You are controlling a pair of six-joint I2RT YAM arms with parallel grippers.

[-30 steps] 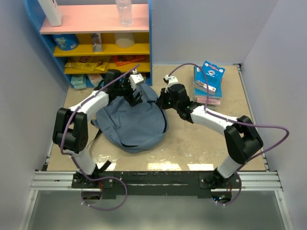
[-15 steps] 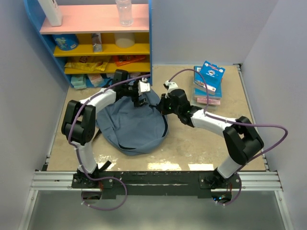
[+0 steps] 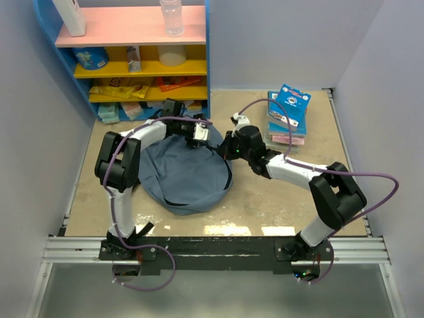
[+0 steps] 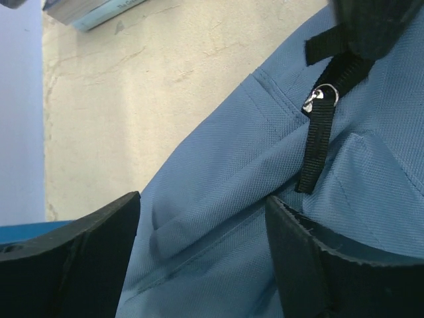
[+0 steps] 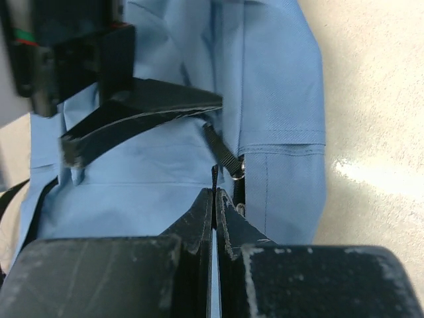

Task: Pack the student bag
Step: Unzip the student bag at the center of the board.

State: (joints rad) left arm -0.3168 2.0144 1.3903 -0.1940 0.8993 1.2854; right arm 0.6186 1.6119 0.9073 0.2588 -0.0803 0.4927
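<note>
**Both grippers at the far rim of the student bag**

The student bag (image 3: 189,172) lies flat on the table (image 3: 278,192), left of centre, with its rounded slate-blue body toward the near edge and its black zipper curving along the right side. The left gripper (image 3: 197,134) reaches over the bag's far edge. In the left wrist view its fingers (image 4: 79,258) stand wide apart with a fold of blue fabric lying loose between them, clamped by neither. Just right of that fold, a black webbing strap (image 4: 320,142) hangs from a small metal ring (image 4: 318,99).

The right gripper (image 3: 227,147) sits at the bag's far right rim, close to the left one. Its fingers (image 5: 199,218) are pressed together at the tips, just beside a thin black zipper pull (image 5: 222,152). Whether they nip the pull or the fabric cannot be told.

A stack of books (image 3: 289,109) lies at the far right of the table, the top one blue with a white panel; its print is too small to read. On the far left stands a blue shelf unit (image 3: 207,40) with pink and yellow boards, a clear bottle (image 3: 171,16) on top and printed packets below, their lettering illegible.
</note>
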